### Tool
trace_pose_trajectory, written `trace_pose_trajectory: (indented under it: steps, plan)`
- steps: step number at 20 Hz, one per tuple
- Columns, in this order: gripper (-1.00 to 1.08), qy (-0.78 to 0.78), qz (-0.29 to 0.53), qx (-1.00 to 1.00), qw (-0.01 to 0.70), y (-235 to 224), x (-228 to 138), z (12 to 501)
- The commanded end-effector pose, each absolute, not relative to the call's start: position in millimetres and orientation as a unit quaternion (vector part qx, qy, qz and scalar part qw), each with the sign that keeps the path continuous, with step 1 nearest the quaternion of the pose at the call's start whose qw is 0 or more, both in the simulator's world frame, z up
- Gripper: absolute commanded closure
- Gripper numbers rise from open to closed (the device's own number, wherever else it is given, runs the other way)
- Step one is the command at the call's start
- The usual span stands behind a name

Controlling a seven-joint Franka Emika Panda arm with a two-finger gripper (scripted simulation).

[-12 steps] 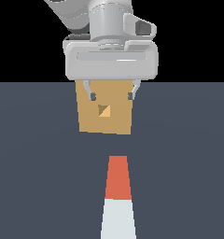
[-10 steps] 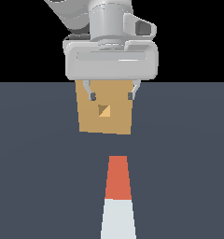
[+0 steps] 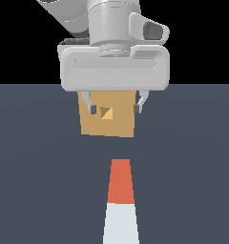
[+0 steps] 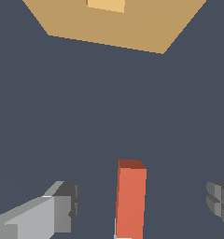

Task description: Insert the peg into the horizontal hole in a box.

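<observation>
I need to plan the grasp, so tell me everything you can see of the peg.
The peg is a long, slim bar of square section with flat matte faces, its far half orange-red, its near half pale grey-white. It lies flat on the dark floor, its orange-red end pointing toward the tan box but well short of it. Nothing grips it: in the wrist view the gripper hangs above, jaws open, one on either side of the orange-red end.

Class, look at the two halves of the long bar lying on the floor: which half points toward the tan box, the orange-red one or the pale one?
The orange-red half of the peg points toward the box; the pale half lies farther from it.
</observation>
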State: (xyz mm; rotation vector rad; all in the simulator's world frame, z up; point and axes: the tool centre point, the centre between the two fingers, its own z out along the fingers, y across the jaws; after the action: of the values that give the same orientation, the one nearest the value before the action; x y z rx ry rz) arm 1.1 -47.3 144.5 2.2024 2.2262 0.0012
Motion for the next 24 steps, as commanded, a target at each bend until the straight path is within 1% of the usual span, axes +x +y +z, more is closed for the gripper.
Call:
trace_pose_trajectory:
  steps: [1, 9, 13, 18, 24]
  plan:
    - [-0.92, 0.708, 0.0, 0.706, 0.004, -71.4, 1.2, 134.5]
    - [-0.92, 0.698, 0.0, 0.716, 0.002, -164.0, 3.0, 95.0]
    - [-0.92, 0.694, 0.0, 0.72, 0.001, -197.8, 4.0, 80.5]
    - [-0.92, 0.691, 0.0, 0.723, 0.0, -220.2, 5.3, 70.9]
    - [-0.92, 0.69, 0.0, 0.724, 0.0, -224.2, 5.0, 69.0]
